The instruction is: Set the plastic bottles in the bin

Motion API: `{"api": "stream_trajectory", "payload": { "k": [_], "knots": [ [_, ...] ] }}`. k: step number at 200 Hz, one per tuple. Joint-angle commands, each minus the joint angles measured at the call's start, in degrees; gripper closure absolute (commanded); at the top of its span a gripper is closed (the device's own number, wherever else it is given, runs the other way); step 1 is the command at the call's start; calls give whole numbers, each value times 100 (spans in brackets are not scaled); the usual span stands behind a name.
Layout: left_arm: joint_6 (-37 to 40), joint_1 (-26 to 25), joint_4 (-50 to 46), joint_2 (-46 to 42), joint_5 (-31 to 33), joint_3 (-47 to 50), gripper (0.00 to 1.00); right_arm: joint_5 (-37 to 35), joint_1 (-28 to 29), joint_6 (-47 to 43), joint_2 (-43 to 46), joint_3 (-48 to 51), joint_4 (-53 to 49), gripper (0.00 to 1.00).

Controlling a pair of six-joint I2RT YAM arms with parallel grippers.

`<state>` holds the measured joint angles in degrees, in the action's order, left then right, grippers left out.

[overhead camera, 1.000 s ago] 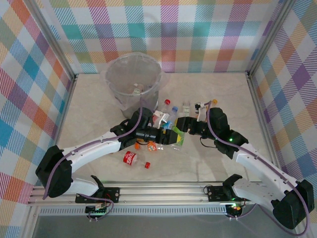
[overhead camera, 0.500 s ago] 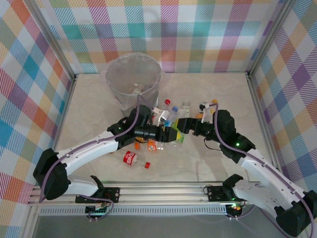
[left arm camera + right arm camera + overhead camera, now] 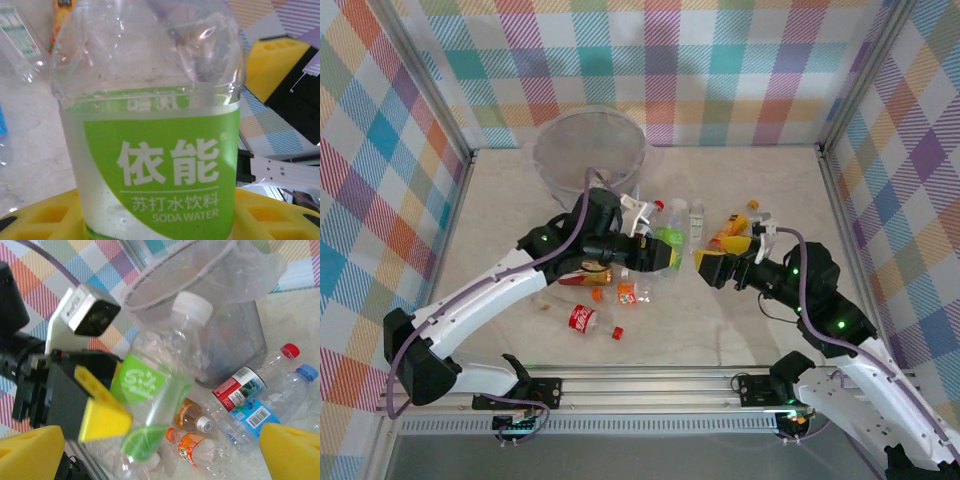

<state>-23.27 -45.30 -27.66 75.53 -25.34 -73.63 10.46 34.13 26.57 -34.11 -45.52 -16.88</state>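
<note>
Mid-table, right claw (image 3: 708, 266) opened, off green bottle (image 3: 155, 170)

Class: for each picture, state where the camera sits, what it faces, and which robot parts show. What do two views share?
Top: above and behind, looking down at the table; left arm, right arm show.
Left wrist: behind the left gripper, facing the green-label bottle its fingers clamp.
Right wrist: behind the right gripper, facing the bin between its open fingers.
Shared: both wrist views show that bottle.

Overhead rear view; both wrist views close on the green-label bottle (image 3: 155, 165).
</note>
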Motion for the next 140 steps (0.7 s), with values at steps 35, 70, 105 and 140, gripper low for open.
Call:
{"api": "stream_trajectory", "payload": {
  "k": [35,70,105,140],
  "knots": [
    [1095,561,-1702,477,620,-1952,44,200,-20,-339,17,-247,-264,0],
    [1668,1080,-2525,1114,1375,-3242,44,237,-20,-310,29,-247,-251,0],
    [2309,1510,-2994,1807,2245,-4173,44,219,-20,-363,28,-264,-365,0],
    [2822,1889,-3325,2478,2755,-4967,44,186,-20,-382,11,-273,-447,0]
  ]
}}
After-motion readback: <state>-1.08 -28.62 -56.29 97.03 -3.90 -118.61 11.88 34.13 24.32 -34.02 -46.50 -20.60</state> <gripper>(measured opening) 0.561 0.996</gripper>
